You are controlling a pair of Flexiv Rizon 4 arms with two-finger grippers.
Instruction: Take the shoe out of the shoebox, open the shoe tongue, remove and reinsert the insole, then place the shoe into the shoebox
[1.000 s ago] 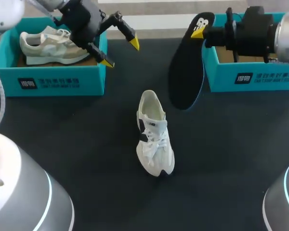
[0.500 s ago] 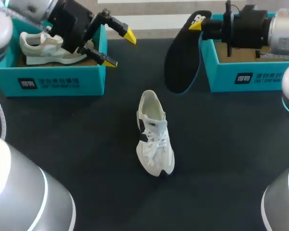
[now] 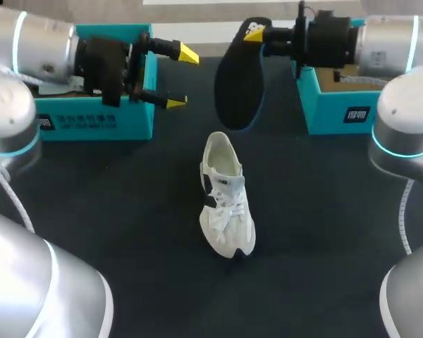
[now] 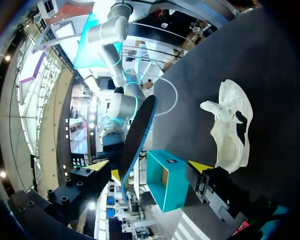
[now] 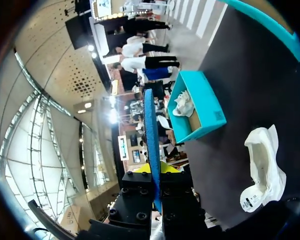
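From above, the white shoe (image 3: 225,201) lies on the dark table (image 3: 324,211), outside both boxes. The right gripper (image 3: 257,33) pinches the black insole (image 3: 234,88), held up beyond the shoe's heel. The left gripper (image 3: 182,79) is spread and empty beside the left shoebox (image 3: 99,121), whose inside the arm hides. The right shoebox (image 3: 335,109) shows some brown floor. In the left wrist view, the parted fingers frame the right shoebox (image 4: 166,182), with the insole (image 4: 137,135) edge-on ahead. The right wrist view shows a second shoe (image 5: 184,105), pale, lying in the left shoebox (image 5: 202,107).
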